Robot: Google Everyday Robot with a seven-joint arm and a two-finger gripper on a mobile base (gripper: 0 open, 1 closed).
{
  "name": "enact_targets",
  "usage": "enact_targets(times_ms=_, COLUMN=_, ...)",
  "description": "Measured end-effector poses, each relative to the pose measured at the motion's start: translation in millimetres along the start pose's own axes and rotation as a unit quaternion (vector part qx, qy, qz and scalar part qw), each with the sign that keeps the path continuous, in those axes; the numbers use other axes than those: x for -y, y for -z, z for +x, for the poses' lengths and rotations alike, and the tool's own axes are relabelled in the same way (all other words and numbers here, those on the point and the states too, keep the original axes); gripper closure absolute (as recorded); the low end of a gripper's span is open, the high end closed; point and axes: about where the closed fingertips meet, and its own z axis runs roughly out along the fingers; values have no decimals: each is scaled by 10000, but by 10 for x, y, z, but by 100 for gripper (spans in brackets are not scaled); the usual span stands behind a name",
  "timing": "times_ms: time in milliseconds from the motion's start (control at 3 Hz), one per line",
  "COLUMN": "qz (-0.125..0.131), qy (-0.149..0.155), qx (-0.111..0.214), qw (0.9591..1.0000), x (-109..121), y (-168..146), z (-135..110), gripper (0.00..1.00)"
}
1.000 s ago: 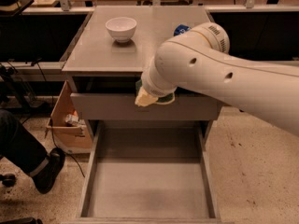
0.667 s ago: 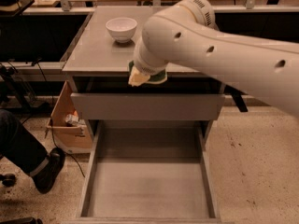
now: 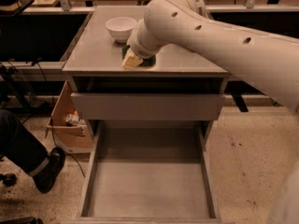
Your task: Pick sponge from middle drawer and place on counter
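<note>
The sponge (image 3: 132, 60), yellow with a dark green layer, hangs tilted at the end of my white arm. It is over the front part of the grey counter (image 3: 100, 52), just above or touching it. My gripper (image 3: 138, 58) is shut on the sponge, and the wrist hides most of it. The middle drawer (image 3: 149, 183) is pulled wide open below, and its flat floor is bare.
A white bowl (image 3: 121, 28) stands on the counter just behind and left of the sponge. A closed drawer front (image 3: 147, 106) sits under the counter's edge. A cardboard box (image 3: 70, 127) and a person's leg and shoe (image 3: 35, 160) are on the floor at the left.
My arm has lifted the sponge from in front of the upper drawer, up and to the left, to over the counter's front edge near the bowl.
</note>
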Motion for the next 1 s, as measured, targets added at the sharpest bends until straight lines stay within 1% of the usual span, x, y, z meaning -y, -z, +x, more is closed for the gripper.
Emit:
enact_targets(times_ms=333, qz=-182, qy=-239, qx=450, qw=9985, x=133, y=-369, z=42, gripper=100)
enact_targets(times_ms=667, qz=-381, qy=-448, qx=632, qw=9963, x=171, y=-608, z=127, gripper=87)
enact_targets(times_ms=1000, qz=-525, qy=-516, qx=769, qw=9943, x=180, y=-702, z=149, gripper=64)
